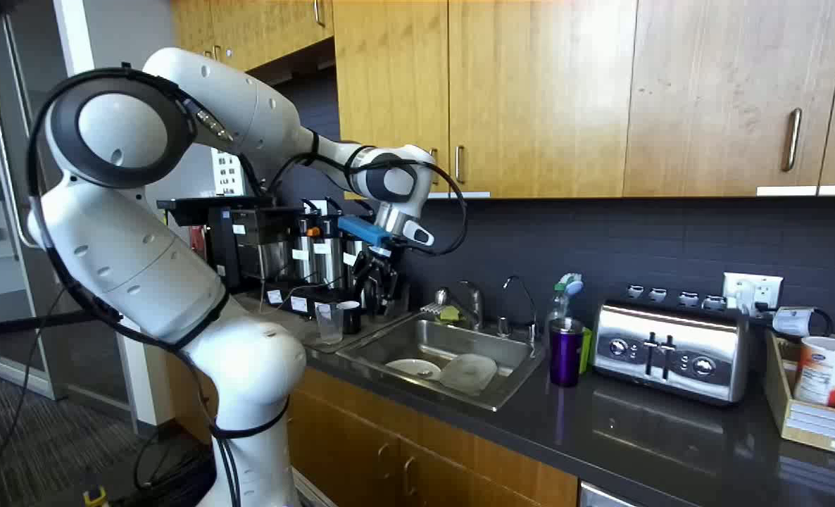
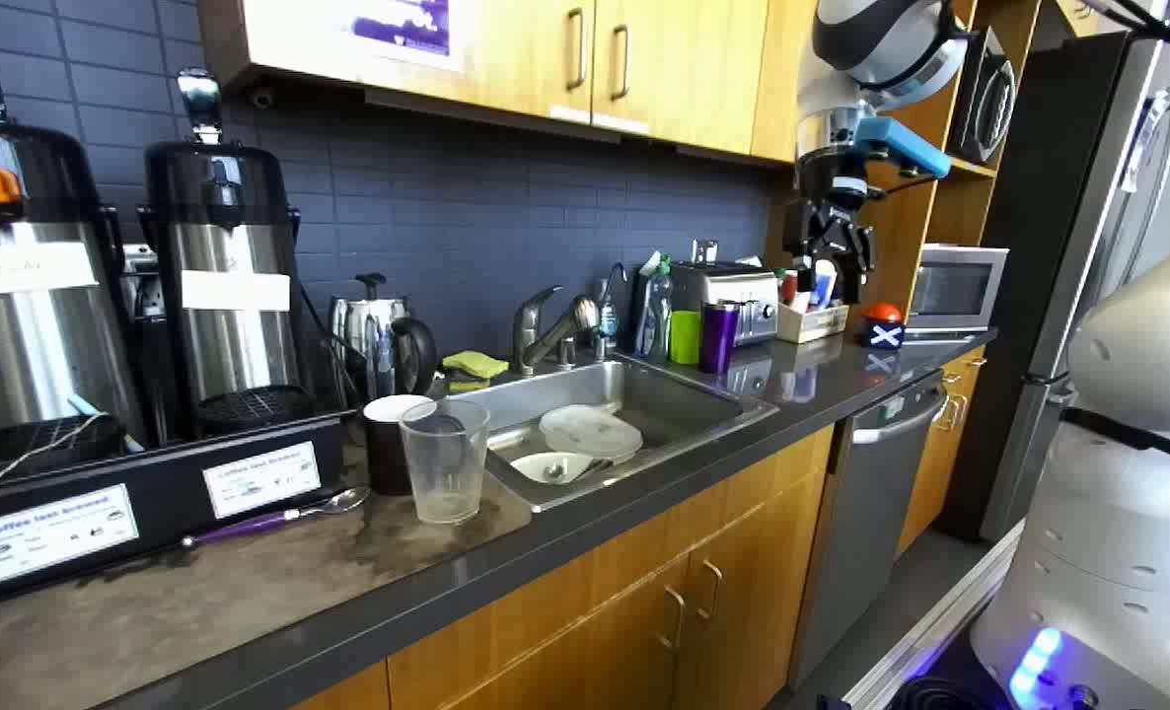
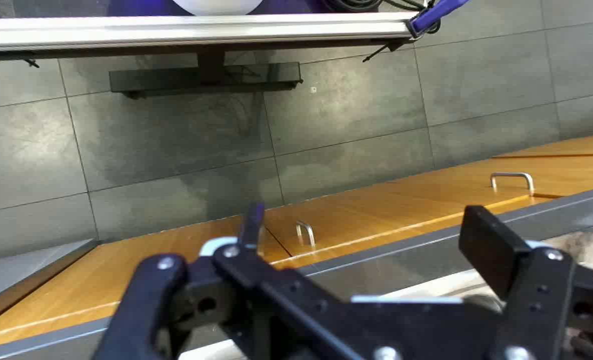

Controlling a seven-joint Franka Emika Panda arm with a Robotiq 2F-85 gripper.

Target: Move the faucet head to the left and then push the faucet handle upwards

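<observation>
The black two-fingered jaws stand spread, clear of the rounded silvery metal faucet head (image 2: 578,317). The slim silvery metal handle (image 2: 538,300) slants beside it.

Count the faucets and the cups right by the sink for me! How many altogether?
Faucets: 2, a thick silvery metal faucet and a thin hooked metal faucet
Cups: 4, a tall purple cylinder cup, a lime-green cup, a clear tapered cup and a black cup with a white top
Total: 6
</observation>
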